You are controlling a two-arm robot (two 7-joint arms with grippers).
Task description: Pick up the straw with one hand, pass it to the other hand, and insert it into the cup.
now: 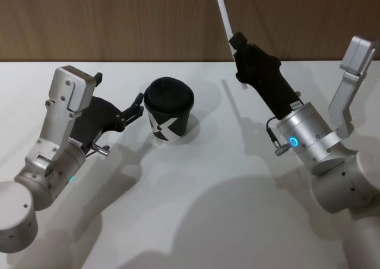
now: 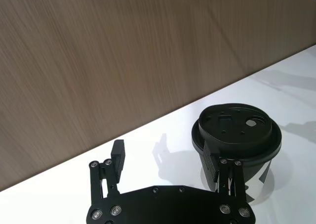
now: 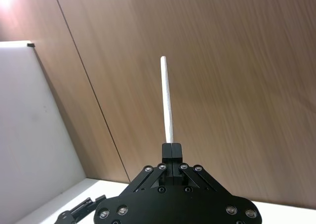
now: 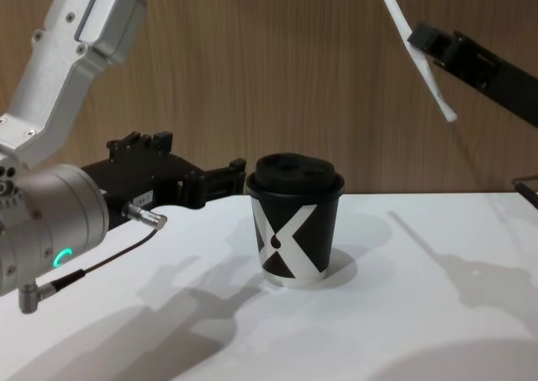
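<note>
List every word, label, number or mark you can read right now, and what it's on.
"X": a large white mark on the side of the small black paper cup with a domed lid.
The thin white straw bears no print.
No other words, brands or numbers are readable.

The cup (image 1: 168, 111) stands on the table (image 1: 196, 209) near its far edge, about midway along. The left hand (image 2: 164, 150) is just beside the cup, on its left. The right hand (image 1: 236, 41) hangs above the table's far right part; the straw (image 1: 224, 13) in it leans up and to the left.
</note>
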